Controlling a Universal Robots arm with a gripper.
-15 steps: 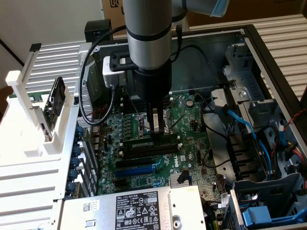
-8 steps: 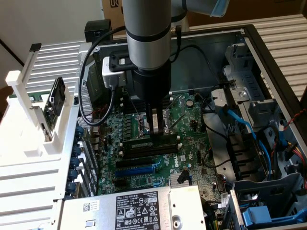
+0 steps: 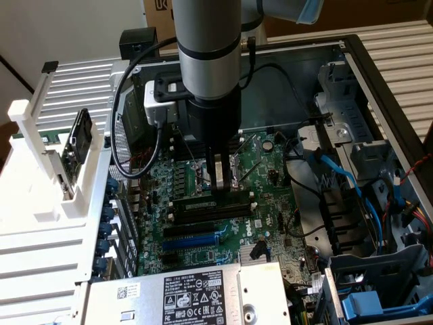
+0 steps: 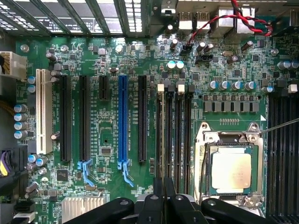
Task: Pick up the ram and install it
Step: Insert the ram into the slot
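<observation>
The gripper, pressed together, hides one end of the memory slots; whether it pinches anything is unclear. The processor sits just beside.

The motherboard is glossy green lacquered board. Its blue slot and black slots are smooth plastic. The processor lid is brushed bare metal. The end effector looks matt black, the arm satin grey metal.
</observation>
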